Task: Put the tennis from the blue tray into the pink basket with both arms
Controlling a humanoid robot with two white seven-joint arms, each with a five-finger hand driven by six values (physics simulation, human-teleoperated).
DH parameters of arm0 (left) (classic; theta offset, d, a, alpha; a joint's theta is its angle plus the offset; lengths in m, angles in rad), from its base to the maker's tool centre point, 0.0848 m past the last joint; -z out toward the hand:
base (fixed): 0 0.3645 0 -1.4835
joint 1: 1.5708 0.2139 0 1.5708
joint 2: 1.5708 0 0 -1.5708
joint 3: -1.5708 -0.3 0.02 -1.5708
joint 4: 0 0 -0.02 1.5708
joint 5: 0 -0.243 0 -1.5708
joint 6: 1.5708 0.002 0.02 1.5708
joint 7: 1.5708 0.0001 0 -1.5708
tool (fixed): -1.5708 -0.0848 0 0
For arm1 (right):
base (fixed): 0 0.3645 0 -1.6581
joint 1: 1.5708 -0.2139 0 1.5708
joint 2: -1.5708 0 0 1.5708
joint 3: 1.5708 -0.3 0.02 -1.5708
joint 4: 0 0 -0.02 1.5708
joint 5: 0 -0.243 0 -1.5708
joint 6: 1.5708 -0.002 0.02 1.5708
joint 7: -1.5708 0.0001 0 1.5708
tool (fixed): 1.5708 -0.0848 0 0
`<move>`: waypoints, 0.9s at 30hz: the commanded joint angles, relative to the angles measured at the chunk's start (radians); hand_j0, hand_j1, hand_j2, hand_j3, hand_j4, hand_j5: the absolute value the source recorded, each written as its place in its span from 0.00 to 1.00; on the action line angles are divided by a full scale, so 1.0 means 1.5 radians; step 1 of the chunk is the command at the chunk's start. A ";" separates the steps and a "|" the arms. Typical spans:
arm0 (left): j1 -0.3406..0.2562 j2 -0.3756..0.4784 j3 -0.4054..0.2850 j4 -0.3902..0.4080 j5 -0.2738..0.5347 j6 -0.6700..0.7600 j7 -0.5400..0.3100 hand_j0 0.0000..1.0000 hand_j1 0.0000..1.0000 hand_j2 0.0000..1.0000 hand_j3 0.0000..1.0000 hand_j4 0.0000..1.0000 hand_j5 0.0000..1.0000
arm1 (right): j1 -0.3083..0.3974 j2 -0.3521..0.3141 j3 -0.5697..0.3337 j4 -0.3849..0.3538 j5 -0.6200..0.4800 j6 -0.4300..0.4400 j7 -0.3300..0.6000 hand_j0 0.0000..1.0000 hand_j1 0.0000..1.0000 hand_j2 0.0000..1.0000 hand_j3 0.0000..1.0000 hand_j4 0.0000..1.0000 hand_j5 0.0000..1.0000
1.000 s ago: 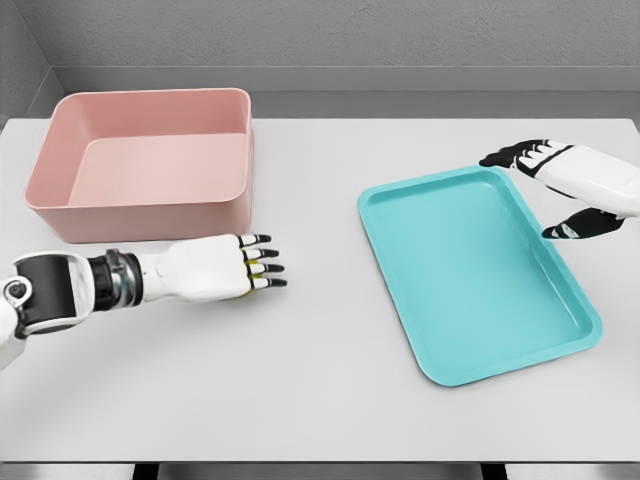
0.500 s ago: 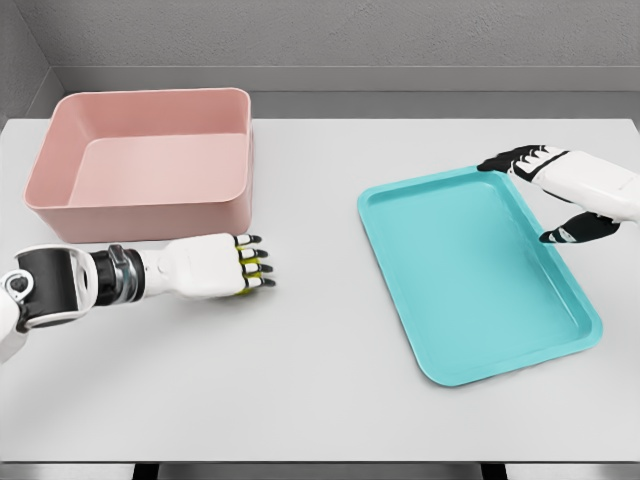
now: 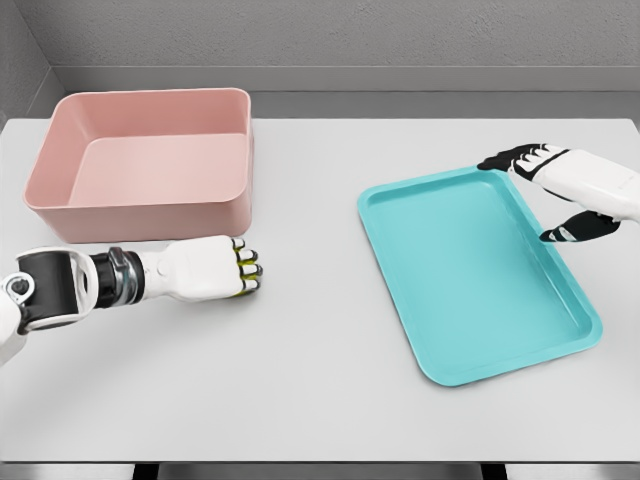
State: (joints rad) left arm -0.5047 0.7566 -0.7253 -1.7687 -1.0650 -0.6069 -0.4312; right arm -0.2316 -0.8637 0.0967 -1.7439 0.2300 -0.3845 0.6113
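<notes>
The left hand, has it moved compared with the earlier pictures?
Yes. The left hand has drawn back toward the picture's left along the front of the pink basket, and its fingers are now curled in.

a pink basket (image 3: 140,160), a turquoise-blue tray (image 3: 478,275), a light grey table (image 3: 310,380), white robot hands with black fingertips.

No text, label or number is legible anywhere.

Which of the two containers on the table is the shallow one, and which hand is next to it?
The blue tray, flat with a low rim, unlike the deep-walled pink basket. The right hand is at its far right corner; the left hand is beside the basket.
</notes>
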 commanded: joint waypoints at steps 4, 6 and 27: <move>-0.002 0.000 -0.009 0.000 0.023 -0.003 -0.006 0.31 0.31 0.31 0.31 0.31 0.31 | 0.000 -0.001 0.000 0.000 -0.003 0.001 0.000 1.00 1.00 1.00 1.00 1.00 1.00; -0.002 0.000 -0.009 0.000 0.023 -0.003 -0.006 0.23 0.23 0.23 0.23 0.23 0.23 | 0.000 -0.001 0.000 0.000 -0.003 0.001 0.000 1.00 1.00 1.00 1.00 1.00 1.00; -0.046 -0.017 0.006 0.000 0.169 -0.003 -0.003 0.00 0.00 0.00 0.00 0.00 0.00 | 0.001 -0.001 0.000 0.000 -0.003 0.001 0.000 1.00 1.00 1.00 1.00 1.00 1.00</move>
State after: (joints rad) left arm -0.5798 0.7417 -0.7203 -1.7682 -0.8521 -0.6134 -0.4381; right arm -0.2301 -0.8642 0.0967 -1.7439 0.2301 -0.3854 0.6113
